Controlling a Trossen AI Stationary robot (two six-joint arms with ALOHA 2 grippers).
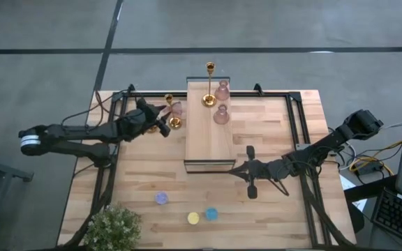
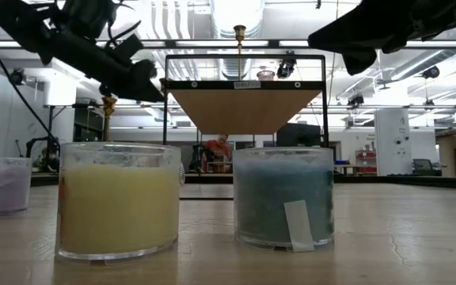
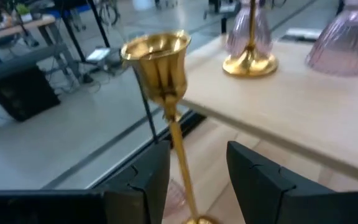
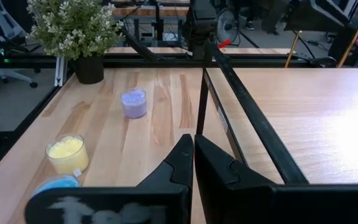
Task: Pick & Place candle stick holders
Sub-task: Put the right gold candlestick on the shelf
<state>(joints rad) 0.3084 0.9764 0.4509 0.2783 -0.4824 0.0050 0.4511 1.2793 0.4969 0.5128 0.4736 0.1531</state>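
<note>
The left gripper (image 3: 194,180) has its two fingers apart, one on each side of the thin stem of a gold holder (image 3: 163,81). They sit close to the stem, and it is hard to tell if they touch it. Just past it on the wood block (image 1: 208,132) stand another gold holder (image 1: 209,84) and two pink holders (image 1: 221,101). The right gripper (image 4: 193,163) is closed and empty, beside the block. Near it stand the purple (image 4: 133,102), yellow (image 4: 66,154) and blue cups (image 4: 58,183).
</note>
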